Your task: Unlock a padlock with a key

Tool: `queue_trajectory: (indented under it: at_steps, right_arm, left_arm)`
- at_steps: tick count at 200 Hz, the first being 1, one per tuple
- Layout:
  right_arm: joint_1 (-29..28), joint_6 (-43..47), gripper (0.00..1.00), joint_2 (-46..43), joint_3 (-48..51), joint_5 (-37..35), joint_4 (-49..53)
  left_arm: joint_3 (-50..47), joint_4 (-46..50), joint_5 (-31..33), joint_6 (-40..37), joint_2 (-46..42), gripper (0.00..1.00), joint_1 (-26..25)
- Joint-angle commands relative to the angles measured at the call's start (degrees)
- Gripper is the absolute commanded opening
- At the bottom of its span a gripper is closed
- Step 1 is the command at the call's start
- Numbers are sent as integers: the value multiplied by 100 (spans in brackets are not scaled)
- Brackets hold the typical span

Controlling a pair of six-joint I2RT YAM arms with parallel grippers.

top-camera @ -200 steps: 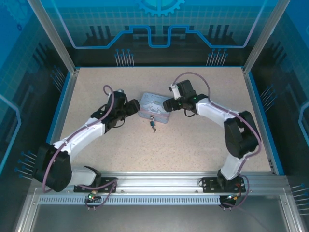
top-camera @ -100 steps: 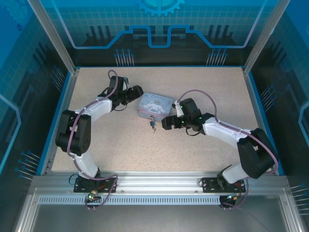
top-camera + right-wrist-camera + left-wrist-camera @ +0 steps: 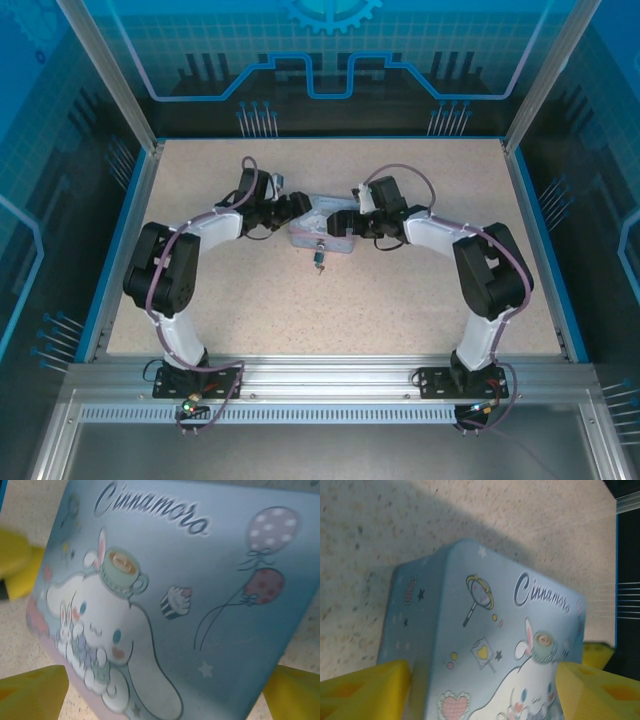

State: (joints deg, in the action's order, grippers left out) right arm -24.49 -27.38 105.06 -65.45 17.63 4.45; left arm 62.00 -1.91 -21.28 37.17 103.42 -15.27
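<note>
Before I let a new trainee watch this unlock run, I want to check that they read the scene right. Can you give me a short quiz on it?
1. True or false: the padlock lies at the far side of the tin box.
2. What does the left gripper straddle? A) the key B) the tin box C) nothing
3. How many grippers are at the tin box?
Key: 1 false, it lies at the near side; 2 B; 3 two, the right gripper as well.
</note>
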Motion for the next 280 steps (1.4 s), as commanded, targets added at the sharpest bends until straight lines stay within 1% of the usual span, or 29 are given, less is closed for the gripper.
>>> queue_trajectory:
  at_steps: [1,14,35,55,78,87,99,124,137,144,155,164,177,193,213,245,280]
  right_arm:
    - [108,328,99,232,-458,353,60]
    - [167,475,99,325,-608,333,145]
    - [286,738,99,247,-614,-81,297]
    - [465,831,100,-269,-131,-521,221]
    - [585,731,100,-991,669,-646,-2]
    - [570,619,96,-1253,1009,-602,-140]
    - [500,357,91,-1541,1449,-496,-445]
    - [142,-357,79,-1830,2381,-313,-1444]
    - [-142,-678,74,-1785,2645,-538,-1847]
    - [-313,-794,73,-1734,2727,-747,-1949]
    - [-560,-1082,73,-1626,2777,-1098,-1961]
    - [-707,-1311,74,-1524,2810,-1280,-2195]
    - [-939,-1553,74,-1405,2750,-1618,-2169]
    - [-1228,-1620,75,-1247,2479,-2050,-1755]
    - [-1436,-1747,72,-1090,2212,-2457,-1439]
    - [-1649,-1761,65,-853,1763,-2835,-1076]
    - [-1743,-1784,59,-639,1537,-3014,-956]
  left_arm:
    - [-351,-113,-178,191,-506,76,-224]
    - [-573,-193,-99,275,-699,77,-346]
    - [-904,-268,167,372,-1032,77,-485]
    - [-1147,-149,562,311,-1491,78,-413]
    - [-1033,341,912,-53,-1997,78,-320]
    - [-903,488,967,-220,-2123,78,-319]
    - [-726,536,882,-360,-2189,78,-328]
    - [-344,448,584,-394,-1931,77,-399]
    - [-174,347,469,-394,-1678,76,-463]
    - [-92,296,449,-374,-1551,75,-492]
    - [-2,199,437,-327,-1362,75,-531]
    - [63,150,446,-311,-1218,75,-571]
    - [161,156,462,-317,-1044,75,-612]
    - [234,141,457,-312,-881,75,-640]
    - [234,66,440,-276,-759,75,-643]
    - [203,-19,447,-238,-708,74,-649]
    - [146,-111,422,-201,-709,74,-649]
